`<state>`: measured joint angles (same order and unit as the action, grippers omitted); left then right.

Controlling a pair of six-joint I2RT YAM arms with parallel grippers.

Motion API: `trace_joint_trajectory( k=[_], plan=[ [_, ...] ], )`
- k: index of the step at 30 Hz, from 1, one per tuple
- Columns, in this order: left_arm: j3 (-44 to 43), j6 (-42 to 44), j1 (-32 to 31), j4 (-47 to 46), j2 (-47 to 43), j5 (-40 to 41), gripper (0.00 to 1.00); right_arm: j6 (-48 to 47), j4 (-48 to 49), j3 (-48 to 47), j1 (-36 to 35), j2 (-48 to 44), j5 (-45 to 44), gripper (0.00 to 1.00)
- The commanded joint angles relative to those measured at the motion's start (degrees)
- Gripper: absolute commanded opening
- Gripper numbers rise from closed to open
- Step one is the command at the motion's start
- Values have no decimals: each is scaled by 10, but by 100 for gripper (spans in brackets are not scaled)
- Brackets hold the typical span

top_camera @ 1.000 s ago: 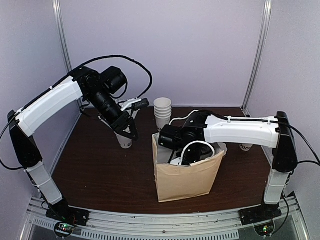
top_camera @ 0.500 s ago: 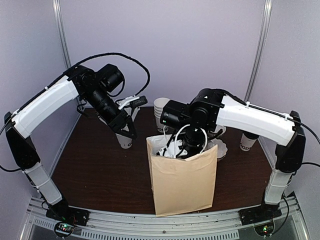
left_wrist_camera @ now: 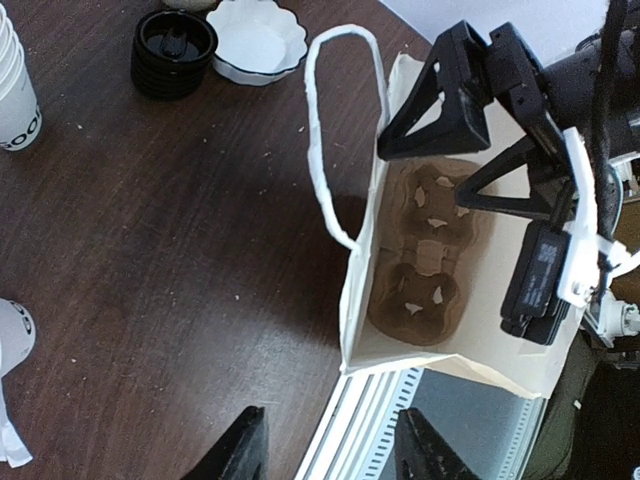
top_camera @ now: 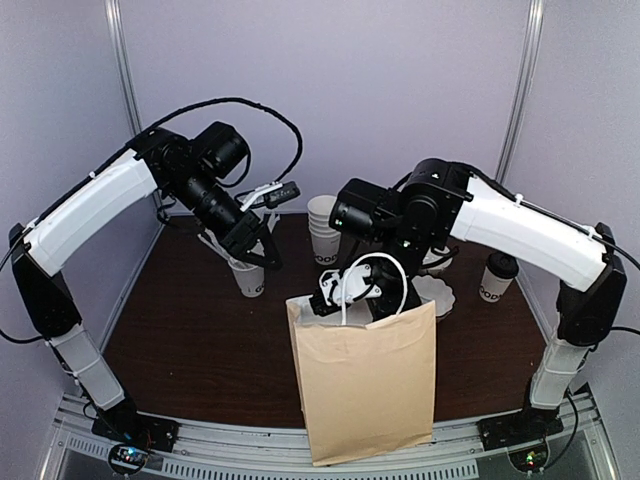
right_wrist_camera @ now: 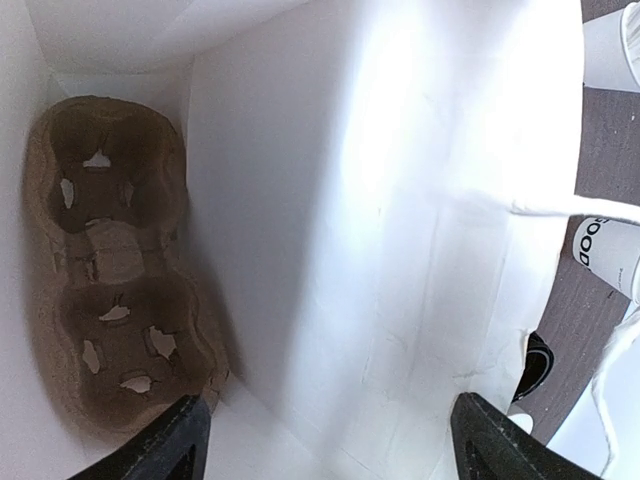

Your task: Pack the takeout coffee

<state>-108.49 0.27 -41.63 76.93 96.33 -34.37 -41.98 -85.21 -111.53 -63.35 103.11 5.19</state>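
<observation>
Though its jaws are spread wide inside the mouth of the paper bag, above the cup carrier, the right gripper grips nothing. Rightward past the bag's rim, across bare tabletop, the takeout coffee stands upright, nearer this arm. Farther left, the left gripper hangs half open and empty.

Dark brown wood-grain table, w/ small pale specks on top in left wrist view. Back wall + side walls are plain pale lilac-grey panels. Thin metal posts at both rear corners. Ribbed metal rail along near edge. Light soft, even; shadows faint.
</observation>
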Motion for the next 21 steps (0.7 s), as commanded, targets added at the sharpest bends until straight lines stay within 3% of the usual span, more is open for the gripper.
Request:
trace_joint_trajectory(
  k=[1, 10, 21],
  plan=[
    [-3, -23, -12, -39, 11, -64, 47, 1, -15, -9, -4, -11, -7, 85],
    [40, -51, -40, -96, 24, -95, 47, -4, -16, -35, -4, -28, -5, 73],
    [60, -59, -58, -110, 56, -92, 42, -4, -16, -34, -4, -28, -3, 70]
  ],
)
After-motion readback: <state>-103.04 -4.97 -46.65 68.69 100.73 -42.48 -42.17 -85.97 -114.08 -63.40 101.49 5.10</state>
